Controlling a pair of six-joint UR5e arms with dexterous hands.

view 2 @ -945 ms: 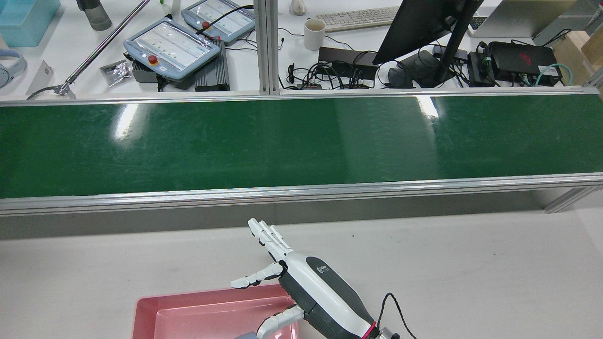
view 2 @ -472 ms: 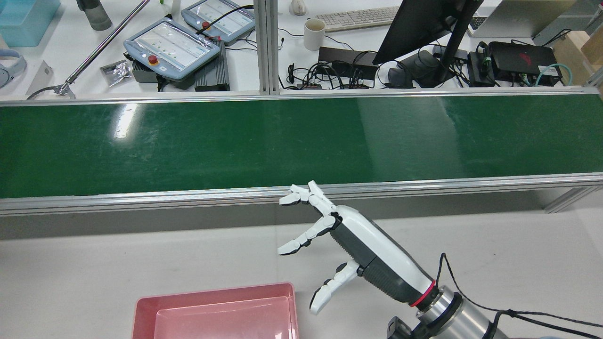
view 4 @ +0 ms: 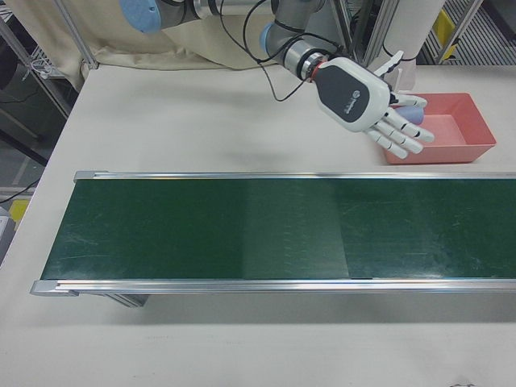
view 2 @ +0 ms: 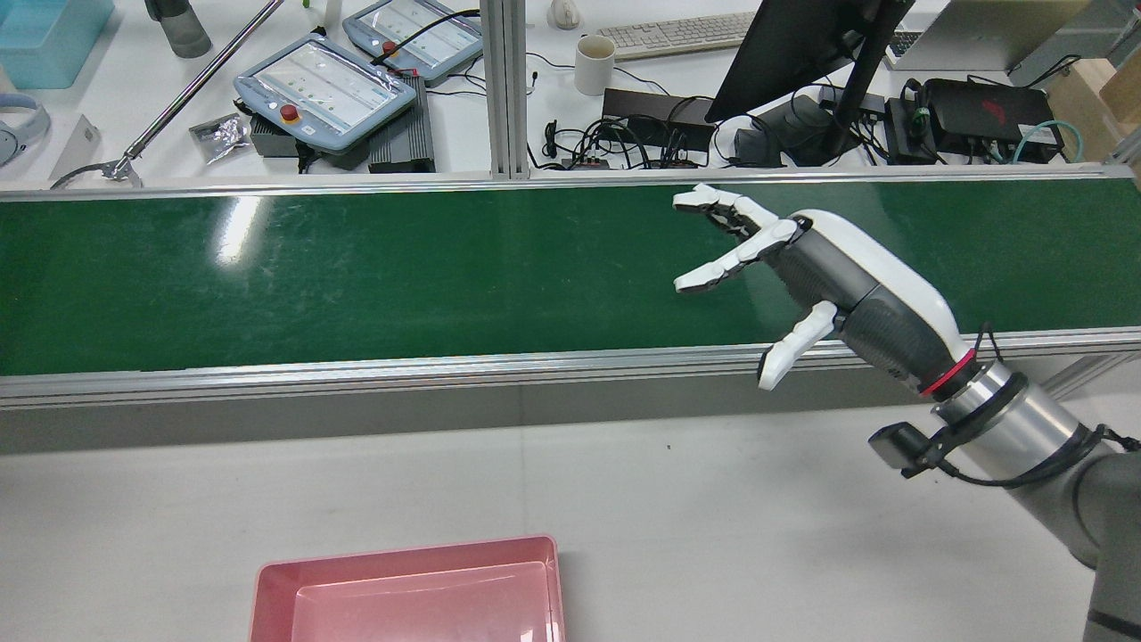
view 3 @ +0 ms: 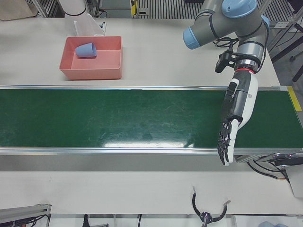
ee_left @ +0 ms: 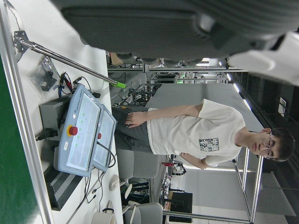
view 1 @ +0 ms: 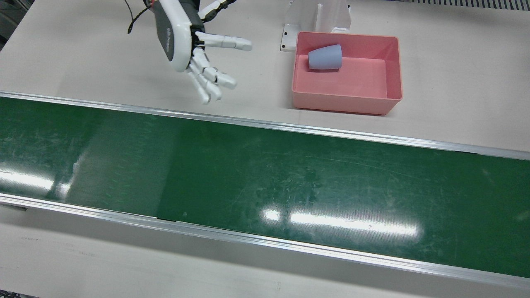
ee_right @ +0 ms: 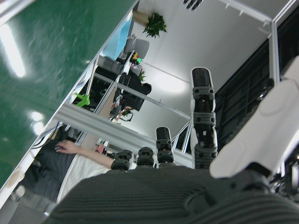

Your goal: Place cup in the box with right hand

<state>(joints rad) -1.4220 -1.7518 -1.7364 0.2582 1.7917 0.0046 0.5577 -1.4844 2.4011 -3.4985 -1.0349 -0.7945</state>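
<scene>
Belt: the green conveyor belt (view 1: 265, 174) runs the bench's length and is bare.
Left hand: the left hand (view 3: 232, 127) is held nearly level over the belt's operator-side edge, fingers straight and holding nothing, well apart from the box.
Right hand: the right hand (view 1: 194, 45) is above the bench strip behind the belt, fingers spread wide and empty.
Box: the pink box (view 1: 393, 70) stands on that same strip, to the robot's left of the right hand.
Cup: the blue cup (view 1: 325, 56) lies on its side in the box's far corner nearest the right hand. Its long axis runs along the belt, with the base toward those fingers.
Stage: placement looks done.
</scene>
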